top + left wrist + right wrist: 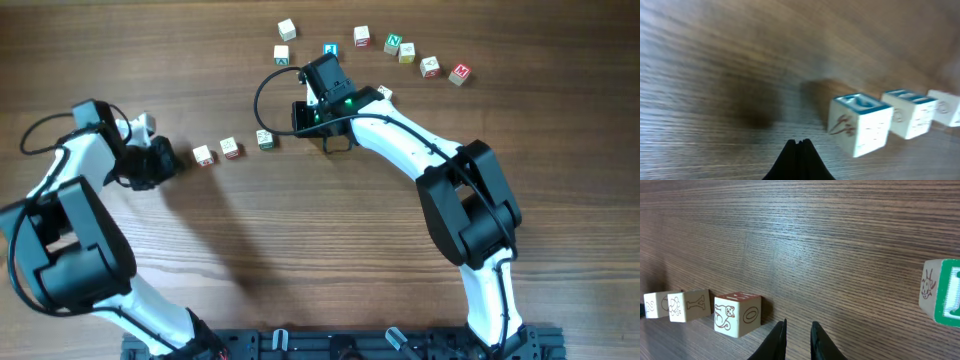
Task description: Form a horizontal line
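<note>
The left tool (168,160) is closed, its two black tips pressed together in the left wrist view (797,147), and it holds nothing. It sits low over the table (300,250), just beside the left end of the horizontal line (230,148) and not touching it.

The right tool (296,120) is nearly closed. In the right wrist view (797,335) its tips are parted by a thin slit with bare wood between them, so it grips nothing. It stands just beside the right-hand cube of the line, and no contact is visible.

The horizontal line lies left of the table's middle, between the two tools. It is three pale cubes in a row. From overhead, small gaps show between them, and the row climbs slightly toward the far edge at its right end.

In the right wrist view the cube nearest the tool (737,314) shows a drawn cat and the letter "O". The middle one (687,305) shows a drawn bone. The character on the furthest cube (655,305) is too small to read. The left wrist view of the same cubes (910,112) is too blurred to make out any lettering.

A green-framed cube (942,292) at the right side of the right wrist view carries a small insect drawing, and its letter is cut off by the frame.

Loose cubes (393,43) curve in an arc near the table's far edge, with letters too small to read.
</note>
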Available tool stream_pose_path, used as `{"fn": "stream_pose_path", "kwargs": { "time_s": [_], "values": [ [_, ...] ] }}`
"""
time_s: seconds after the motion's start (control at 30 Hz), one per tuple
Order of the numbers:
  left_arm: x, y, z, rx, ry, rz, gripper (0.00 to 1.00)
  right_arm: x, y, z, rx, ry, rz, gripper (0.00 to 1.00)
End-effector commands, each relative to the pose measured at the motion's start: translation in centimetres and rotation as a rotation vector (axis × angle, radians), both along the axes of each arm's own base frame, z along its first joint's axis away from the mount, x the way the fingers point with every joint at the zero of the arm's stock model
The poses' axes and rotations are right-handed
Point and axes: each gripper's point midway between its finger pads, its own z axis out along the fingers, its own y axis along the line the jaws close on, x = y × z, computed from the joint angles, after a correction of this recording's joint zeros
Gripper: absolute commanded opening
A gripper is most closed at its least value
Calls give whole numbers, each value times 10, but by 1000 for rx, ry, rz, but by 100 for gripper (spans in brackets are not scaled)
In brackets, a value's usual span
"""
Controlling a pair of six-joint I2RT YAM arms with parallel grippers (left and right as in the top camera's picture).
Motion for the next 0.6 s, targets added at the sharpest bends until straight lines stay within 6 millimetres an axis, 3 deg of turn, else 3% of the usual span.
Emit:
{"fn": "stream_pose_path", "kwargs": {
  "time_s": [0.0, 0.37, 0.57],
  "values": [
    [-6, -1, -11, -3, 25, -18, 4, -7, -3, -20, -34, 27, 14, 17],
    [3, 3, -10, 13, -12, -17, 4, -17, -7, -26, -54, 73, 19, 16],
    [5, 4, -10, 17, -23, -17, 4, -29, -1, -43, -46, 57, 41, 16]
  ]
}}
